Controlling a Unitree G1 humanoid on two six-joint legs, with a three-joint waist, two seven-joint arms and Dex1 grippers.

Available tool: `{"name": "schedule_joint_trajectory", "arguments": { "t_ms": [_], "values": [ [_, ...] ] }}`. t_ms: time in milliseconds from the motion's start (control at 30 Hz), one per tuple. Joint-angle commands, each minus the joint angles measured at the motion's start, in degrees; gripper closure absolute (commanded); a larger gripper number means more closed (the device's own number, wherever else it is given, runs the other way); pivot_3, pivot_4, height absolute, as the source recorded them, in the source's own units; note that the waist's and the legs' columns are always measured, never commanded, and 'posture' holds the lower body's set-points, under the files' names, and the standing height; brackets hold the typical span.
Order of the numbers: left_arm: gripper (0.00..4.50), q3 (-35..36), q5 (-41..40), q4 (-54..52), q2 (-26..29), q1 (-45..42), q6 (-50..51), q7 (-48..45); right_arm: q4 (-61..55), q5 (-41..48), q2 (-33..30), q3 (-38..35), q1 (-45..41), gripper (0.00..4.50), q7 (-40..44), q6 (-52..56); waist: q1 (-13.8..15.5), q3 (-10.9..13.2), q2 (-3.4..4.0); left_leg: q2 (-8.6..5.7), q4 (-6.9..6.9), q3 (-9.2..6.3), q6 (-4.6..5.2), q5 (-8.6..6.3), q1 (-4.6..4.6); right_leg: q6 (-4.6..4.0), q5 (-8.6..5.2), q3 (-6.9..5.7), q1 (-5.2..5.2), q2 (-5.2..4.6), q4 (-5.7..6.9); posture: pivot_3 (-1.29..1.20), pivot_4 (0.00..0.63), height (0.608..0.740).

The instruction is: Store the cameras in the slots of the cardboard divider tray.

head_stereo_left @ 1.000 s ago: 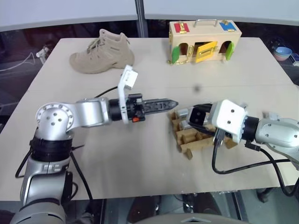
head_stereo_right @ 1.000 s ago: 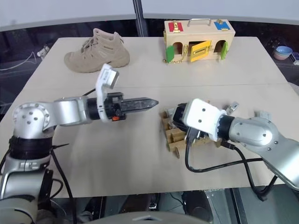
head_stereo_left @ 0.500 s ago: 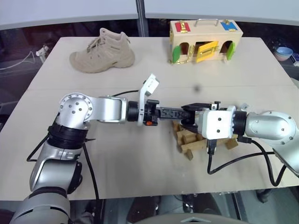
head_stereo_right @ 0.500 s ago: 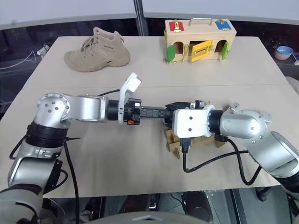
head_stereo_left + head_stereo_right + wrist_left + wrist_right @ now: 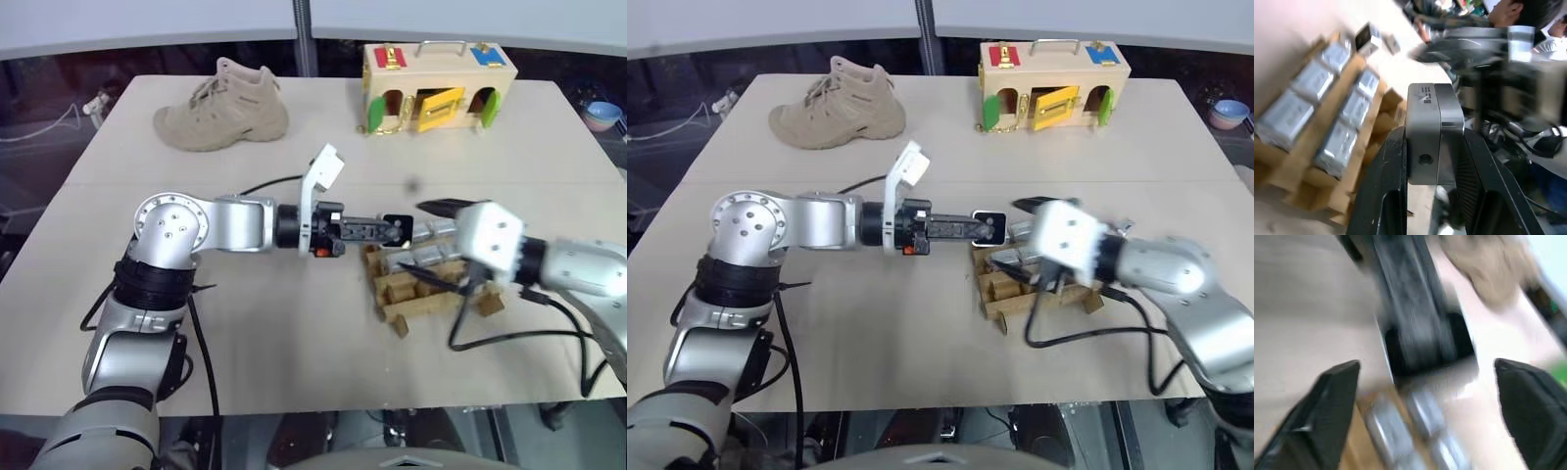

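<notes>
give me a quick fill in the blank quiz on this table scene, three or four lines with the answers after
1. The left gripper is shut on a silver-grey ____.
2. The right gripper has its fingers ____.
3. The cardboard divider tray already holds several ____.
4. Next to the wooden latch box at the table's far edge stands a tan ____.

Missing words: camera; open; cameras; boot

Table [image 5: 294, 333] bears boot [image 5: 223, 106], latch box [image 5: 438, 75], cardboard divider tray [image 5: 421, 289]
</notes>
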Motion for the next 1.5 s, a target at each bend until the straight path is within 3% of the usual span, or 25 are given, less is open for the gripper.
{"name": "schedule_joint_trajectory", "arguments": {
  "t_ms": [33,133,300,700,1067,1367,1500],
  "values": [
    [3.76,-1.3,11.0,-6.0,1.3,0.5,-5.6,-12.4,3.7,10.2,-0.2,-16.1,4.2,0.22,6.5,-1.2,0.0,0.0,0.04,-0.02,-0.02,0.09,0.00,0.00,0.05,0.00,0.00,0.06,0.01,-0.01,0.00,0.00,0.150,0.740],
    [3.76,-13.2,30.5,-7.8,2.5,1.4,-16.4,-23.6,9.3,12.1,-2.9,-27.8,13.7,0.22,18.0,-5.3,0.3,0.0,0.14,0.05,-0.15,0.14,-0.07,0.05,0.21,-0.02,-0.01,0.17,0.08,0.11,0.04,0.00,0.150,0.740],
    [3.76,-21.1,46.5,-6.0,2.0,4.0,-25.8,-33.2,8.7,14.7,-4.5,-33.3,20.4,0.22,24.5,-9.1,-0.4,0.0,0.15,0.11,-0.14,0.36,0.03,0.01,0.29,-0.01,-0.01,0.35,0.15,0.14,0.01,0.00,0.150,0.740],
    [3.76,-18.8,53.8,-2.2,-5.3,3.2,-23.9,-37.5,7.5,15.0,-3.0,-35.4,26.9,0.22,24.3,-14.0,-0.6,0.0,0.14,0.15,0.05,0.36,0.34,-0.17,0.19,0.01,-0.01,0.33,0.12,0.05,0.04,0.00,0.150,0.740],
    [3.76,-18.6,57.9,-3.6,-7.6,1.2,-16.1,-37.4,7.9,14.4,-2.8,-34.6,27.9,0.22,21.9,-16.1,-0.5,0.0,0.14,0.16,0.05,0.36,0.33,-0.16,0.20,0.01,-0.01,0.33,0.11,0.06,0.05,0.00,0.150,0.740],
    [3.76,-22.5,61.7,-6.7,-3.7,-3.1,-12.7,-41.2,8.4,13.7,-3.2,-33.7,28.1,0.22,21.4,-16.7,-0.5,0.0,0.14,0.16,0.04,0.35,0.32,-0.16,0.20,0.01,-0.01,0.32,0.11,0.07,0.05,0.00,0.150,0.740],
    [3.76,-23.2,59.5,-7.4,-2.7,-6.1,-8.5,-45.1,8.9,13.4,-3.3,-33.3,28.2,0.22,21.7,-17.1,-0.5,0.0,0.14,0.16,0.05,0.35,0.32,-0.16,0.20,0.01,-0.01,0.32,0.11,0.08,0.05,0.00,0.150,0.740]
  ]
}}
